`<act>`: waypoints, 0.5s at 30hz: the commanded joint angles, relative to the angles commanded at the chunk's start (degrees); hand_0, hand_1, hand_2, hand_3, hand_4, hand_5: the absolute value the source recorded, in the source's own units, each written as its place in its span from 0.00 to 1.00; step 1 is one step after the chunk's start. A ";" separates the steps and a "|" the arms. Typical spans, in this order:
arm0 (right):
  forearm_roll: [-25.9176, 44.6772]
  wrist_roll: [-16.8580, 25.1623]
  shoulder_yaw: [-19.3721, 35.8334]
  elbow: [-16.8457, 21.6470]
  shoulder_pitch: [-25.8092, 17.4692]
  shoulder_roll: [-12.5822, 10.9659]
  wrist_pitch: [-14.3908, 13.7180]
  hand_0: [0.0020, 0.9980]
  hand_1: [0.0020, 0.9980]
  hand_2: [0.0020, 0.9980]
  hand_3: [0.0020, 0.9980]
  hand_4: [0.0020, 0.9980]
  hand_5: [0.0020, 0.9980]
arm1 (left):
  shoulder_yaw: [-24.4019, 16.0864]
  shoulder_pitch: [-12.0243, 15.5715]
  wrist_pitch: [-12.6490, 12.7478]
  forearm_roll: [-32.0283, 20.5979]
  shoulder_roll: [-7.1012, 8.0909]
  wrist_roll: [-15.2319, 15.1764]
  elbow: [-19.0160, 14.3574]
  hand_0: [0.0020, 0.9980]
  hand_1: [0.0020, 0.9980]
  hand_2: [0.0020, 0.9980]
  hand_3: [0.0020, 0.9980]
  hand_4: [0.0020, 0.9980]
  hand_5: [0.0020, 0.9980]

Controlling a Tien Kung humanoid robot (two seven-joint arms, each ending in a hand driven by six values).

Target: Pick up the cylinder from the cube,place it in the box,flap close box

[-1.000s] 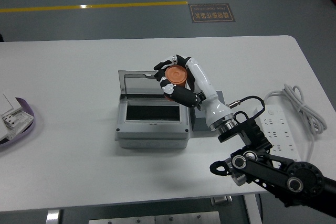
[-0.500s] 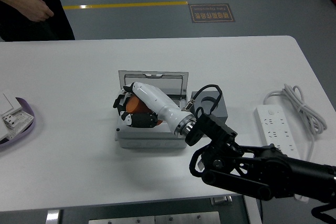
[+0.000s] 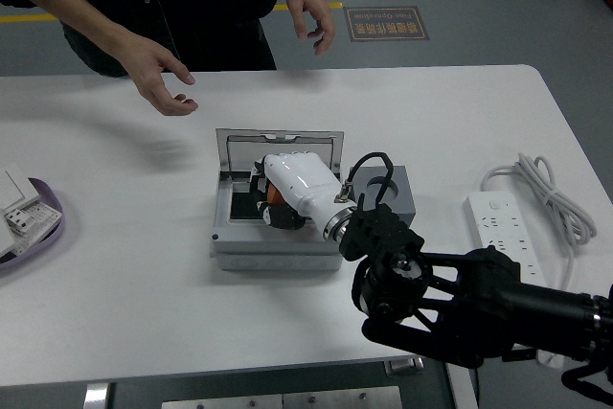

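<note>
The robot's black right arm reaches over the table. Its right hand is curled around the orange cylinder, low inside the open grey box. The grey cube sits just beside the box. A power strip lies far right. Behind, a person's two hands hang open over the table.

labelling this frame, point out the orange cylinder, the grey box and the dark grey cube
orange cylinder (image 3: 275,193), head view, sliver showing under the hand
grey box (image 3: 273,254), head view, front wall
dark grey cube (image 3: 402,200), head view, top right face
</note>
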 joint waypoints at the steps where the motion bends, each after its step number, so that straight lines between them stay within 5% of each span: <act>1: 0.02 0.06 -0.26 -0.20 0.07 0.01 0.01 0.62 0.57 0.61 0.61 0.51 0.13 | 0.03 -0.02 0.00 -0.01 0.01 -0.01 -0.01 0.51 0.55 0.56 0.60 0.72 0.16; 6: 0.50 0.49 -1.47 -0.88 0.39 0.05 0.06 0.62 0.57 0.61 0.61 0.51 0.13 | 0.16 -0.06 -0.01 -0.06 0.03 -0.05 -0.04 0.51 0.55 0.56 0.60 0.72 0.16; 7: 0.51 0.58 -1.70 -0.97 0.46 0.06 0.09 0.64 0.60 0.64 0.64 0.60 0.32 | 0.20 -0.06 -0.01 -0.07 0.04 -0.06 -0.05 0.51 0.55 0.56 0.60 0.72 0.16; 12: 0.30 1.17 -2.13 -1.28 0.62 0.10 0.40 0.64 0.60 0.64 0.64 0.60 0.32 | 0.35 -0.08 -0.01 -0.17 0.07 -0.11 -0.09 0.51 0.55 0.56 0.60 0.72 0.16; 13: 0.24 1.28 -2.16 -1.32 0.64 0.10 0.44 0.66 0.60 0.65 0.64 0.72 0.38 | 0.40 -0.08 -0.01 -0.22 0.07 -0.13 -0.09 0.51 0.55 0.56 0.60 0.72 0.16; 15: 0.14 1.59 -2.21 -1.41 0.65 0.11 0.59 0.66 0.60 0.65 0.64 0.72 0.38 | 0.59 -0.10 0.00 -0.37 0.08 -0.20 -0.12 0.51 0.55 0.56 0.60 0.72 0.16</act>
